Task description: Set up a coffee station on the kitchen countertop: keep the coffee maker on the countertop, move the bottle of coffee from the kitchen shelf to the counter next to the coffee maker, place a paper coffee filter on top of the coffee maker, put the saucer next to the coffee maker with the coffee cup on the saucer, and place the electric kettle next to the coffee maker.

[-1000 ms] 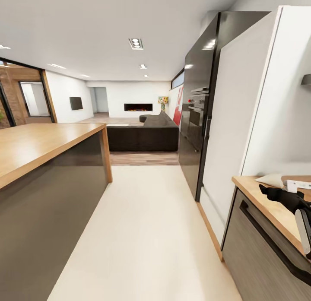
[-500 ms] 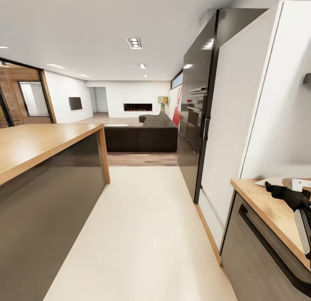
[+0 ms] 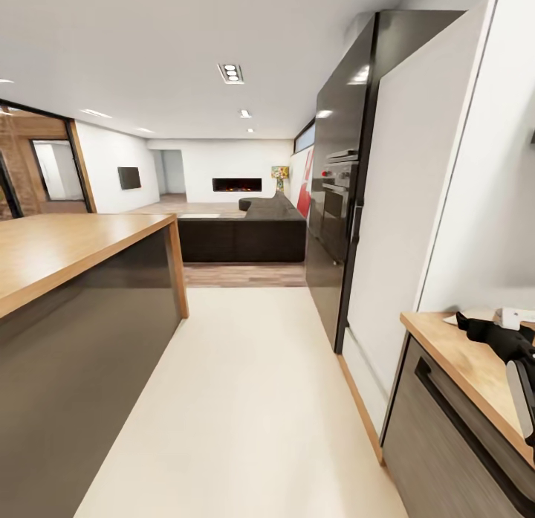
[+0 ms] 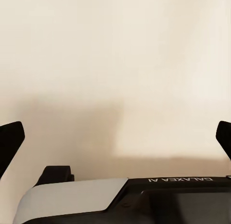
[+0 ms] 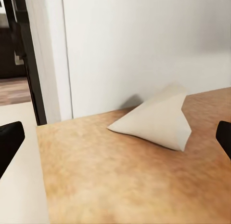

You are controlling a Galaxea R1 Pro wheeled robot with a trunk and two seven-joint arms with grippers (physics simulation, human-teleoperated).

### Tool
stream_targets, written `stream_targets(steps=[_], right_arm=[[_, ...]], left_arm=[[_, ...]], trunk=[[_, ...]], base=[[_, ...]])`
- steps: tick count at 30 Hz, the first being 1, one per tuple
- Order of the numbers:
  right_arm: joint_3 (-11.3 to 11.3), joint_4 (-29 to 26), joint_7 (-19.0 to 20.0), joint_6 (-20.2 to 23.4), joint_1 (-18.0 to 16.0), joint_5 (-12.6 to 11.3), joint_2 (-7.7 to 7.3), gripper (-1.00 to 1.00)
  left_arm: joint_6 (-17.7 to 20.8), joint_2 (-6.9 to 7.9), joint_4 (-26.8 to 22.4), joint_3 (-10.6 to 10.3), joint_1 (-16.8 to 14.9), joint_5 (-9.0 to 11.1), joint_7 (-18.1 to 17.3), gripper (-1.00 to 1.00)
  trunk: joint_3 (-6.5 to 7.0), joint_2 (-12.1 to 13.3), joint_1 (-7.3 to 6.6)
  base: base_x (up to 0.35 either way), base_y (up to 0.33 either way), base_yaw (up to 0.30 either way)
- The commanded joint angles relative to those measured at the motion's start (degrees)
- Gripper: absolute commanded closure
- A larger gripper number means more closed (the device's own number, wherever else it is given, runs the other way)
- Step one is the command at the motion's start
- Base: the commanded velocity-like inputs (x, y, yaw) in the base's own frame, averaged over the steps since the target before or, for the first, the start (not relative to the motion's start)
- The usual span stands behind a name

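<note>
Since a second ago the whole head view has slid a little, so the camera has turned; the paper coffee filter (image 3: 455,319) now sits closer to the right edge, half hidden behind the right pincer (image 3: 475,326). That pincer hangs over the end of the kitchen countertop (image 3: 453,354), a light-wood tabletop over a dark grey cabinet front (image 3: 435,436), beside a tall white panel (image 3: 416,206). Across the pale floor (image 3: 245,399) stands the wooden island block (image 3: 74,243).

From the left wrist, the left pincer (image 4: 115,137) is released, its dark fingertips (image 4: 9,139) wide apart over plain pale floor.

From the right wrist, the right pincer (image 5: 115,139) is likewise spread wide and grasps nothing. Ahead of it the white filter cone (image 5: 156,119) lies on its side on the tabletop (image 5: 106,176), near the white wall panel, apart from both fingertips (image 5: 8,139).
</note>
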Motion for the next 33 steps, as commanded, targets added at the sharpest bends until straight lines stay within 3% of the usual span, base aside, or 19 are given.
stream_targets(steps=[1, 14, 33], right_arm=[[-0.1, -0.1, 0.3, 0.3, 0.0, 0.0, 0.01, -1.00], [-0.1, 3.1, 0.3, 0.2, 0.0, 0.0, 0.01, -1.00], [0.0, 3.6, 0.3, 0.2, 0.0, 0.0, 0.01, -1.00]], left_arm=[[-0.1, -0.02, -0.1, 0.1, 0.0, 0.0, 0.0, -1.00], [-0.1, -0.01, -0.1, 0.1, 0.0, 0.0, 0.1, -1.00], [-0.1, -0.01, -0.1, 0.1, 0.0, 0.0, 0.1, -1.00]], trunk=[[-0.05, 0.0, 0.01], [-0.05, 0.0, 0.01], [-0.05, 0.0, 0.01]], base=[[0.021, 0.000, 0.000], [0.022, -0.018, 0.000], [0.083, -0.062, 0.000]])
